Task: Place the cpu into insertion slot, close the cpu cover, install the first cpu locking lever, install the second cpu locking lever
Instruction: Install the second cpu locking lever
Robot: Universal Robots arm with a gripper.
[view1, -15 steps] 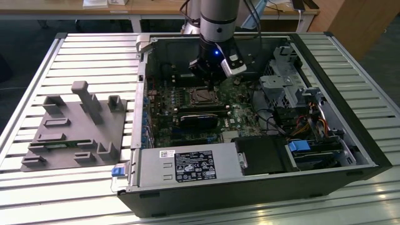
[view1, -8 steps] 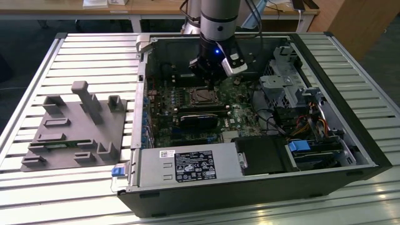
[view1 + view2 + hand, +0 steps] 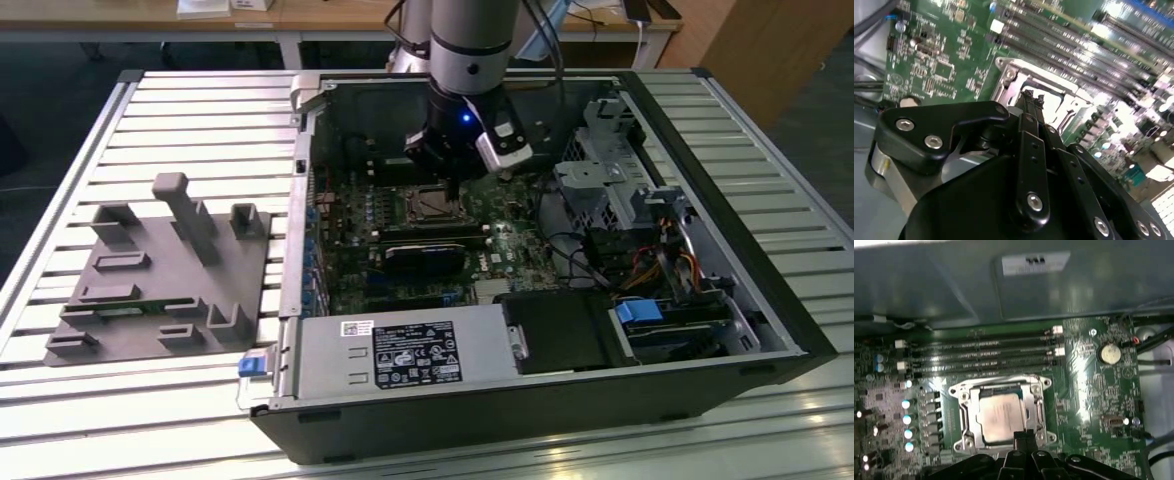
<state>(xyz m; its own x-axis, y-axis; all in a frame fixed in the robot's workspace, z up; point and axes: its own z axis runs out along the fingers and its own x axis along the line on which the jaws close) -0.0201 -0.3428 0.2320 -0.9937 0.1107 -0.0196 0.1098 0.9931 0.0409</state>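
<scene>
The cpu (image 3: 1000, 416) already lies in the insertion slot (image 3: 961, 412) under the closed cpu cover (image 3: 1035, 405), so we judge no locking lever is in hand, our hand (image 3: 1024, 436) clenched empty at the socket's 6 o'clock edge.

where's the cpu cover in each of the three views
Exterior view: the cpu cover lies on the green board inside the open case, just below the gripper.
First wrist view: silvery frame around the cpu, right above the fingertips.
Second wrist view: bright metal frame beyond the fingertips.
Shared landmark: the long memory slots beside the socket.
</scene>
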